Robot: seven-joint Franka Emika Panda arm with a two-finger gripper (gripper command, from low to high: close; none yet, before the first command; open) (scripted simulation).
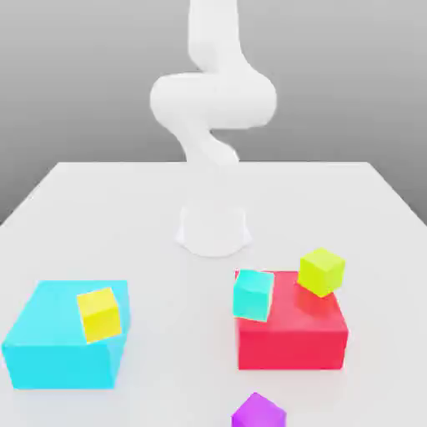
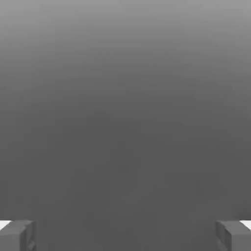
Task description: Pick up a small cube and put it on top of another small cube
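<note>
A pale, nearly white table (image 1: 179,334) spreads across the exterior view, its far edge straight against a grey backdrop. On it stands a white robot arm (image 1: 213,100), its base (image 1: 213,232) beyond all the blocks; the arm's upper part is cut off by the frame's top edge.

Two big blocks lie nearer than the base. The red block (image 1: 290,346) is the landmark here. Well apart from it, toward the exterior view's left, lies the bright cyan block (image 1: 62,367).

The gripper (image 2: 125,235) is spread wide in the hand view, one dark grey fingertip on each side and nothing between them.

The small cubes come last. The small purple cube (image 1: 259,413), the task's thing, is near the red block, on its near side. It is a vivid, even violet with a lighter and a darker face, turned so that a corner points up. The frame's bottom edge cuts off its lower part, so where it meets the table cannot be seen. A teal cube (image 1: 253,295) overlaps the red block's edge on the exterior view's left, and a lime-yellow cube (image 1: 321,272) overlaps its far corner on the right. A golden-yellow cube (image 1: 99,315), slightly tilted, appears over the cyan block, well apart from the red one. Whether these three touch the blocks is hard to make out.
</note>
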